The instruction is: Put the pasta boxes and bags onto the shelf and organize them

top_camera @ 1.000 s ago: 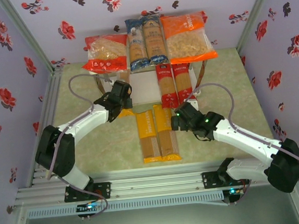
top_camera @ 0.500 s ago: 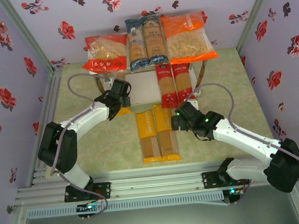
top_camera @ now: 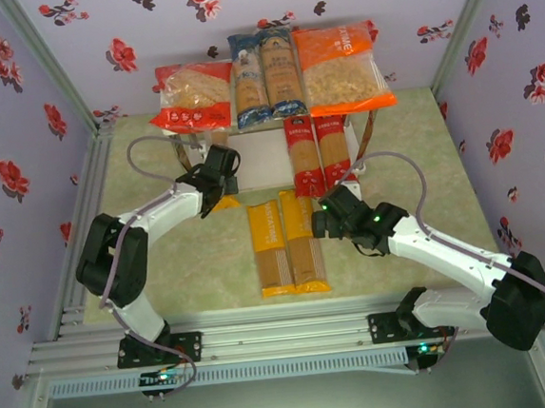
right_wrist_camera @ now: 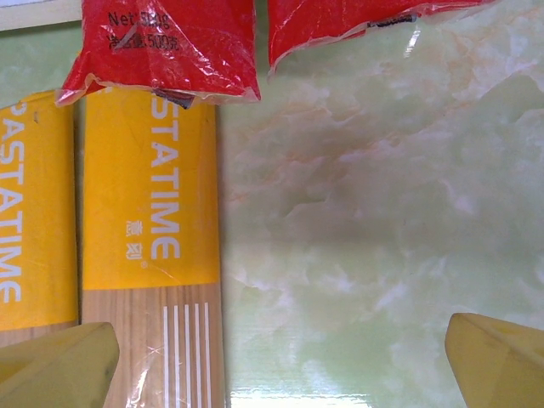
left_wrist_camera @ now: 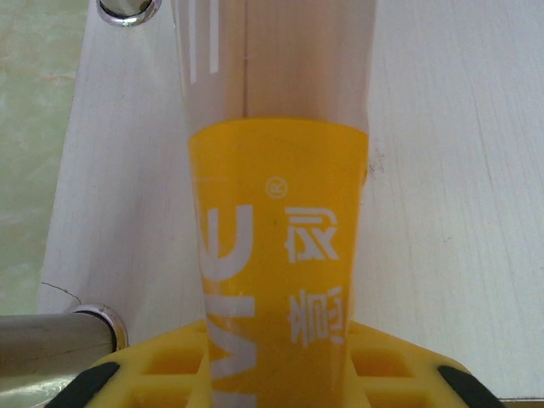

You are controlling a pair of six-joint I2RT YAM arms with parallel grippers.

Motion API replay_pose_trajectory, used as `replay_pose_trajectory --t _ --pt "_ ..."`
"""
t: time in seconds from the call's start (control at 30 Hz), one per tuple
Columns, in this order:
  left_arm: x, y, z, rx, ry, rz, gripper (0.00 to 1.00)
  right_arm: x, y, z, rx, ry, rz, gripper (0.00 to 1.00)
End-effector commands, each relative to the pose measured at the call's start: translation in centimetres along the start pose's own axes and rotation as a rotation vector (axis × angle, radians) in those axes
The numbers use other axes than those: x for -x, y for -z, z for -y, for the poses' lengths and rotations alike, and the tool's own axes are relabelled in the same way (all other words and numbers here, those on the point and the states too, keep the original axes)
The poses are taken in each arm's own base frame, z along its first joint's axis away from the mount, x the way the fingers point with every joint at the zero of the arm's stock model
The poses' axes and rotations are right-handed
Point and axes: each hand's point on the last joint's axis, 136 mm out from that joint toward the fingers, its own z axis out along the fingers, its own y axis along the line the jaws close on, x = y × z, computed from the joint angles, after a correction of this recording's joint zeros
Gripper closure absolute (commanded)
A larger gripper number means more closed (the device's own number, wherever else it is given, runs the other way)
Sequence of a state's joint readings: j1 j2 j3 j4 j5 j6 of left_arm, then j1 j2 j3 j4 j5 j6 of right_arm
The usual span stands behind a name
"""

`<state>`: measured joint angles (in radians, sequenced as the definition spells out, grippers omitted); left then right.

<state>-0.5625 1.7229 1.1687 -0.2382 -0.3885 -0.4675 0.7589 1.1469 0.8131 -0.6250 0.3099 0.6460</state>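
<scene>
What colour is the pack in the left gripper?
Yellow pack, white lettering; best in left wrist view.

Two yellow spaghetti packs at left, red pack ends above, marbled green table, jaws spread wide

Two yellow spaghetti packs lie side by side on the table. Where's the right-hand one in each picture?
Top external: the right-hand yellow pack lies mid-table, just left of the right gripper.
Right wrist: it lies at the left, running to the bottom edge.
Left wrist: a second yellow pack there, in the left gripper.
Shared landmark: the red pack at its far end.
</scene>
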Motion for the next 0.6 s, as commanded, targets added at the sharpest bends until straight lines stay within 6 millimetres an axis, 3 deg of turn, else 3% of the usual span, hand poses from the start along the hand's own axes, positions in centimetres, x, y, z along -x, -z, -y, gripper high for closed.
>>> replay_pose_trajectory --t 0.0,0.1,0.2,0.3,0.57 --pt "3.9 -0.3 -0.2 0.014 0.058 0.120 0.87 -0.3 -0.1 0.5 -0.013 0.002 -0.008 0.01" --pt "3.6 -0.4 -0.1 0.013 0.057 0.116 0.60 -0.3 0.0 0.6 -0.017 0.002 -0.008 0.01" --pt "3.6 -0.3 -0.2 0.013 0.061 0.117 0.43 -0.4 0.0 0.7 -0.021 0.003 -0.011 0.01" --pt "3.9 -0.1 -0.3 0.014 0.056 0.123 0.36 -0.4 0.0 0.7 -0.021 0.004 -0.011 0.01" --pt "5.0 1.5 0.2 -0.031 0.035 0.146 0.31 -0.4 0.0 0.7 -0.023 0.001 -0.012 0.01"
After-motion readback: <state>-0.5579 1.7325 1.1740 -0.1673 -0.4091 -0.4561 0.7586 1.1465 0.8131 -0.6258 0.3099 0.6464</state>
